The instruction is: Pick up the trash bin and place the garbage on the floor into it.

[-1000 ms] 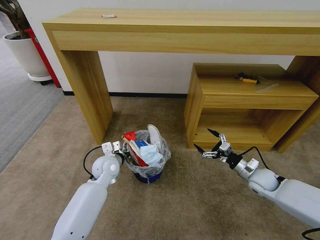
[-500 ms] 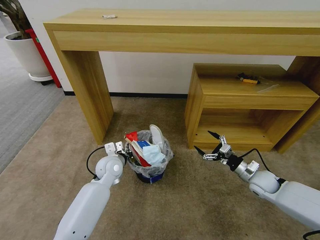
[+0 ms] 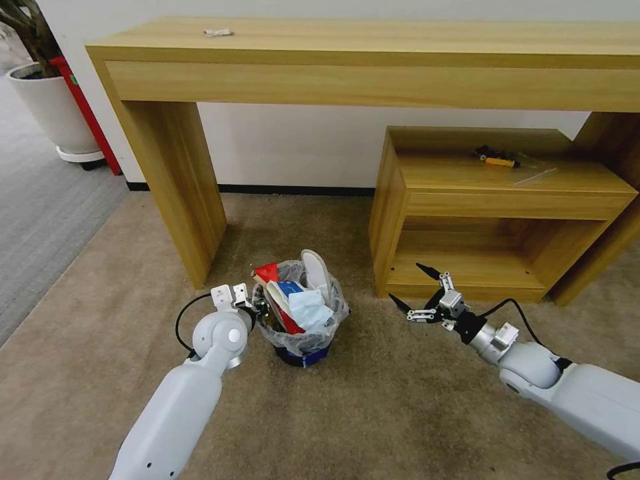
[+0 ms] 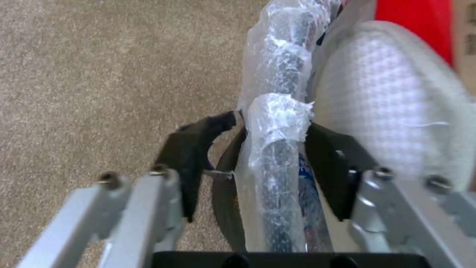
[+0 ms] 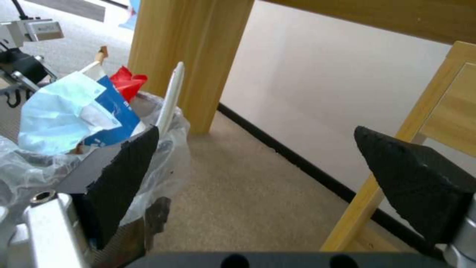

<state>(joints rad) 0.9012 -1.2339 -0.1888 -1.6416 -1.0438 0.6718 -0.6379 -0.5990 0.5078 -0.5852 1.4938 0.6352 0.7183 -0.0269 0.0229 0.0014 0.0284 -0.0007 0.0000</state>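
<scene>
The left gripper (image 3: pixel 261 308) had its jaws opening around the bagged left rim of the trash bin (image 3: pixel 301 352), which stood on the carpet packed with garbage (image 3: pixel 298 300); the right gripper (image 3: pixel 412 291) hovered released; any lift warranted keeping level.

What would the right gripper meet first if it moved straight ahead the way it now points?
Probably the white wall: the open right gripper points toward the gap left of the low wooden shelf unit, over bare carpet. Depth is unclear.
</scene>
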